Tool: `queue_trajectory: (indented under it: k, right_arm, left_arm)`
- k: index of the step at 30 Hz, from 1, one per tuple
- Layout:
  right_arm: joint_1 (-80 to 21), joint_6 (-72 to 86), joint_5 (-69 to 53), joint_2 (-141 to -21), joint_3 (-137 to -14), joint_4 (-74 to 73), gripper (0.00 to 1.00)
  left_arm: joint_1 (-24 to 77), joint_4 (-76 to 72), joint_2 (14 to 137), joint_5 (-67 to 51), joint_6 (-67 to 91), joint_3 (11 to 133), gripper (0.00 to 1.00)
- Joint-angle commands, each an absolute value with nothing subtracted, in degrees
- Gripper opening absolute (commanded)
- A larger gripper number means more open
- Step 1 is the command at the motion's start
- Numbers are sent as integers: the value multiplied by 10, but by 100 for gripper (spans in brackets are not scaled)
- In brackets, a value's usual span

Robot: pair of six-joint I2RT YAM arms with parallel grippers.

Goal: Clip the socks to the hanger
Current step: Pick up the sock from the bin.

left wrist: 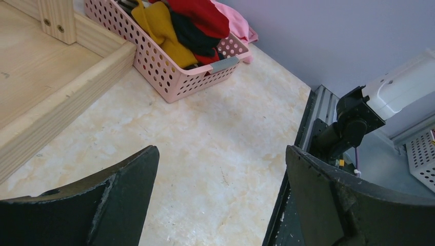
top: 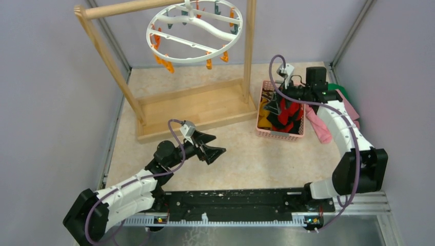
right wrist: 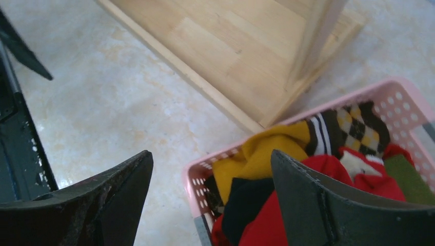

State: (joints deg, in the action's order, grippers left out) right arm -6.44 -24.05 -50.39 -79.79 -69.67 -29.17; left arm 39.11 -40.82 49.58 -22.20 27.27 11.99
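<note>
The socks (top: 282, 114) lie heaped in a pink basket (top: 262, 132) at the right: yellow (right wrist: 267, 148), black (right wrist: 246, 200), red (right wrist: 328, 166) and a checked one among them. The hanger (top: 195, 31), a white ring with orange and teal clips, dangles from the wooden rack at the back left. My right gripper (top: 273, 106) hovers open over the basket's near corner; in the right wrist view its jaws (right wrist: 211, 154) straddle the rim and hold nothing. My left gripper (top: 219, 144) is open and empty above bare tabletop, its jaws (left wrist: 221, 151) pointing toward the basket (left wrist: 169, 77).
The wooden rack's base (top: 195, 110) lies left of the basket, with uprights rising from it. A pink cloth (top: 320, 128) and a green cloth (top: 343, 92) sit right of the basket. A black rail (top: 231, 202) runs along the near edge. Walls close in on three sides.
</note>
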Motion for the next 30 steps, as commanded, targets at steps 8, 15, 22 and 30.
queue_trajectory:
  k: [8,15,22,30]
  right_arm:
    - [-25,-198,-253,-796,-688,-254,59]
    - [-32,-221,-244,-812,-673,-283,54]
    - [-55,-225,-298,-846,-678,-305,39]
    - [-75,-230,-279,-858,-681,-305,12]
  left_arm:
    - [391,-525,512,-168,262,97,99]
    - [391,-567,572,-189,266,109,99]
    - [391,-582,596,-201,280,114,99]
    - [391,-581,589,-210,287,109,99]
